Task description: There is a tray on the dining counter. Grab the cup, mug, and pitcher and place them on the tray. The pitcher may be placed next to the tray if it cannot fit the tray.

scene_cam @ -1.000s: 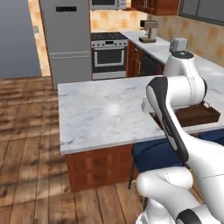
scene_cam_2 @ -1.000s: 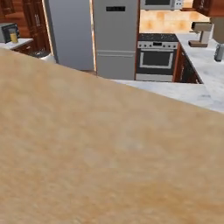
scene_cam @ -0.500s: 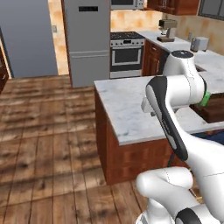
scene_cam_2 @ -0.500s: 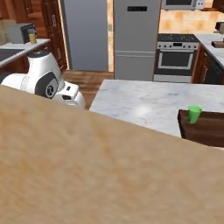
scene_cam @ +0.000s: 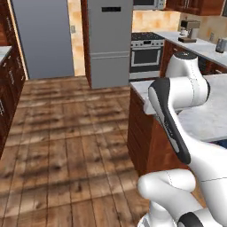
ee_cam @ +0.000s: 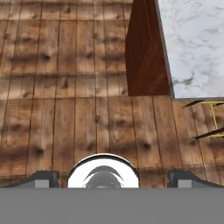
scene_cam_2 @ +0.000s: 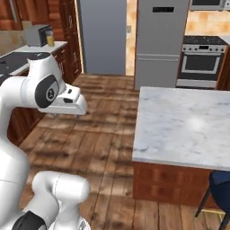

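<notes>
White-grey marble tops the desk (scene_cam_2: pixel 184 126), whose long axis is seen running away from the refrigerator (scene_cam_2: pixel 161 40) toward the near right in the right base view. The fingers (ee_cam: pixel 111 177) are held spread wide, gripping nothing, above the wooden floor (ee_cam: pixel 78 87) just beside the desk's corner. A pitcher (scene_cam_2: pixel 50 39) of orange liquid stands upright on the far counter (scene_cam_2: pixel 27 51), left of the refrigerator.

A wide stretch of wooden floor (scene_cam: pixel 66 146) lies open ahead, running back to a closed grey door (scene_cam: pixel 42 37) and a steel fridge (scene_cam: pixel 111 40). The dining counter (scene_cam_2: pixel 184 128) juts in from the right; the visible part of its marble top is bare. Its reddish wood base (ee_cam: pixel 144 52) blocks low passage. A blue stool (scene_cam_2: pixel 220 186) stands tucked at its near edge.
</notes>
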Motion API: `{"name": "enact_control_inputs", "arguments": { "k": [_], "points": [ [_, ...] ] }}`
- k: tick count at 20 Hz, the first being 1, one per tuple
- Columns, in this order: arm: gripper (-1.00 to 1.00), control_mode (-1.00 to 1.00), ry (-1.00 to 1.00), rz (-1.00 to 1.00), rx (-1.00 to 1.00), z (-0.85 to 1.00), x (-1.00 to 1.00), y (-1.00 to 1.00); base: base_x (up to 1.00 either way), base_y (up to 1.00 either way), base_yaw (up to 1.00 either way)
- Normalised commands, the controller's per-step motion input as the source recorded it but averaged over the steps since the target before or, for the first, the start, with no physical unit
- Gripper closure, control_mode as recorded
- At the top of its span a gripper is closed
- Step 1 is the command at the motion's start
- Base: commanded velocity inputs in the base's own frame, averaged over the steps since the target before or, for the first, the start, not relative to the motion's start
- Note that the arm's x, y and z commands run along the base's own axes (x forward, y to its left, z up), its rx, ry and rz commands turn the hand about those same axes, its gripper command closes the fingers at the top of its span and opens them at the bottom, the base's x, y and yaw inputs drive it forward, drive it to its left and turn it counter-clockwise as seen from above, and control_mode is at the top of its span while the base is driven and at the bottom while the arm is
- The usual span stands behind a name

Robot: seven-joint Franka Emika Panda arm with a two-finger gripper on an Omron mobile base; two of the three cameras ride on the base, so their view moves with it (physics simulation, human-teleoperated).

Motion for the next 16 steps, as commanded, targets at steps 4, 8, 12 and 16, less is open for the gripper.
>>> {"name": "enact_control_inputs", "arguments": {
  "k": [4, 8, 12, 16],
  "points": [
    [-1.00, 1.00, 0.00, 0.00, 0.00, 0.00, 0.00, 0.00, 0.99, 1.00, -0.06],
    [-1.00, 1.00, 0.00, 0.00, 0.00, 0.00, 0.00, 0.00, 1.00, 0.79, -0.12],
    [-1.00, 1.00, 0.00, 0.00, 0.00, 0.00, 0.00, 0.00, 1.00, 0.27, -0.11],
    [-1.00, 1.00, 0.00, 0.00, 0.00, 0.00, 0.00, 0.00, 1.00, 0.01, -0.10]
  ]
}}
